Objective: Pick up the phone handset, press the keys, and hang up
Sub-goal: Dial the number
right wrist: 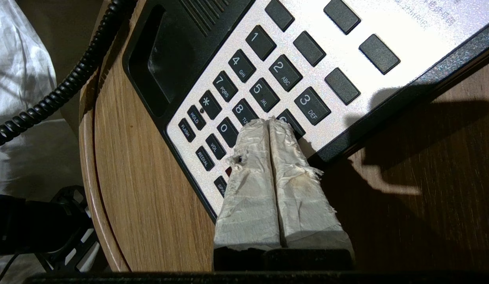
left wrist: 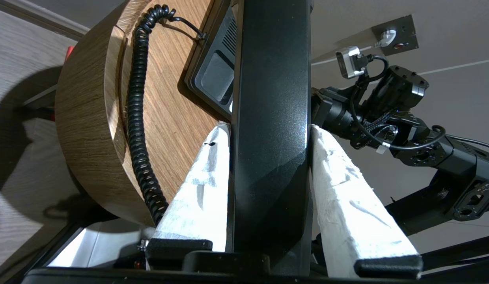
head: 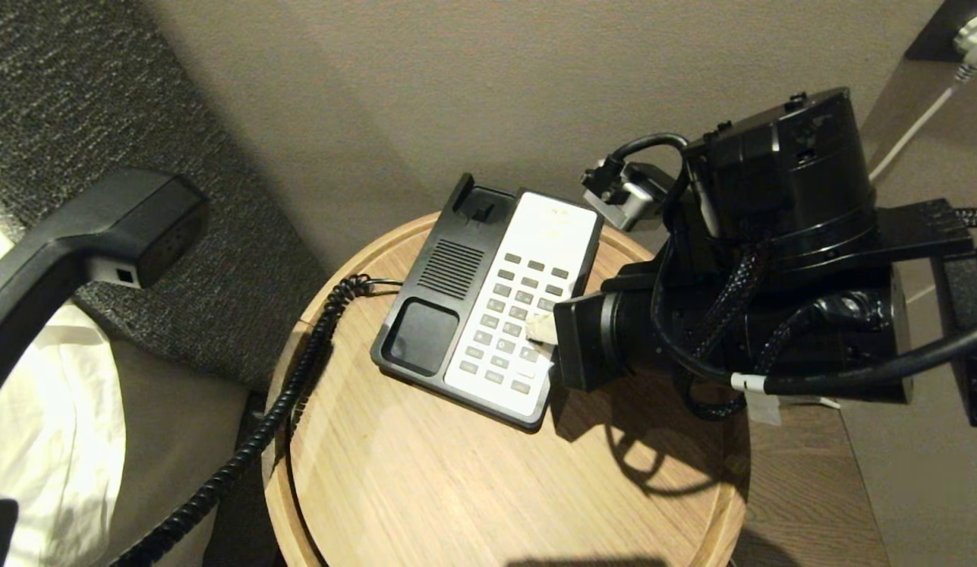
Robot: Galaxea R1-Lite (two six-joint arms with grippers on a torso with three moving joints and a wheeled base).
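Handset: long black plastic phone handset (head: pixel 87 236) held up at the left, off the table, clamped between the left gripper's (left wrist: pixel 270 130) white-wrapped fingers (left wrist: pixel 197 189).
Cord: black coiled cord (head: pixel 299 370) drapes from the phone base over the table's left rim.
Right gripper: right gripper (right wrist: pixel 268 126), padded fingers pressed together, tips on the keypad near the 8 and 9 keys (right wrist: pixel 244 110).
Base: black-and-white phone base (head: pixel 488 299) lies on the round wooden table (head: pixel 457 488), cradle empty.
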